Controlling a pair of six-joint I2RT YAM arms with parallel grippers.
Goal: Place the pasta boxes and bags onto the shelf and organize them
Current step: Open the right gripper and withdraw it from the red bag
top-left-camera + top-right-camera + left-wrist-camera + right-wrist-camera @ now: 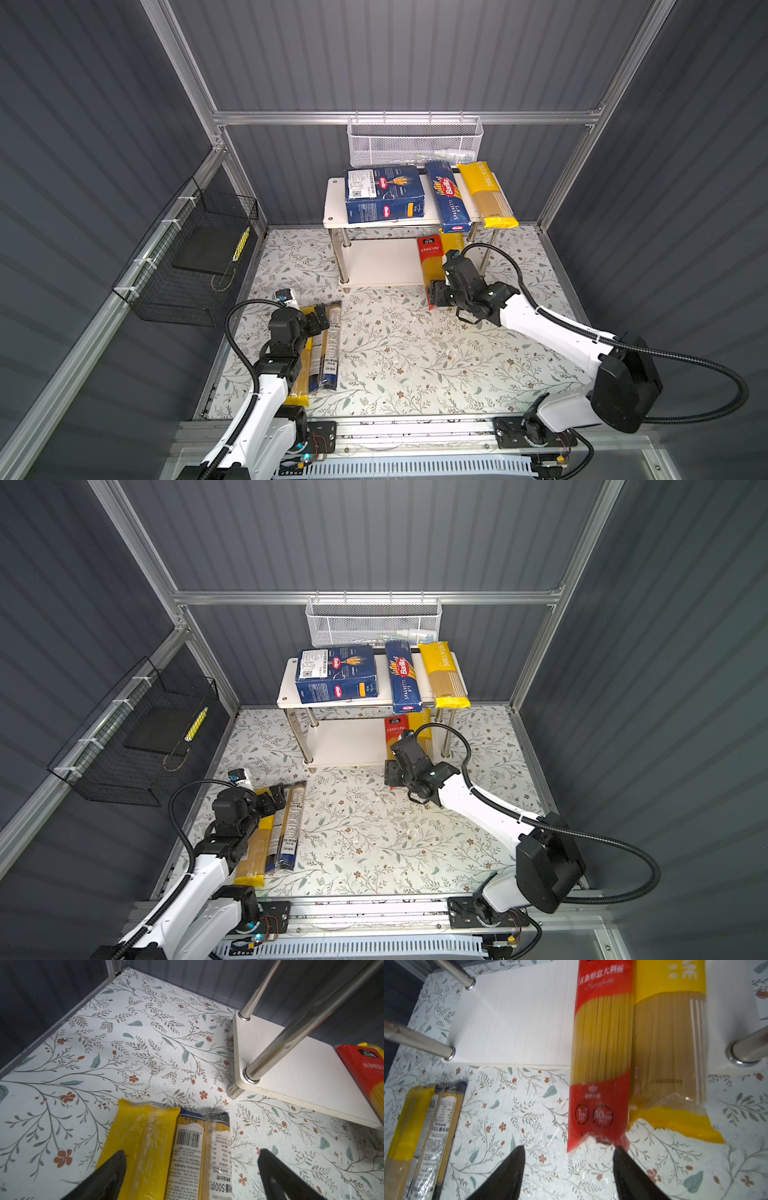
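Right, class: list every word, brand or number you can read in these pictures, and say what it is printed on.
"Barilla": wide blue box, also narrow blue box.
"SPAGHETTI N°5": narrow blue box.
"直条形意大利面": red bag.
"Spaghetti": red bag.
"7", "10": red bag.
"500": blue-labelled bag.
"STATIME": yellow bag atop the shelf.
All finer print: too small to read.

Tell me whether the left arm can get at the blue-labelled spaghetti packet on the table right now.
Probably yes. The left claw hangs open right over the blue-labelled spaghetti packet, with nothing on top; the yellow-ended packet lying against it might get caught too.
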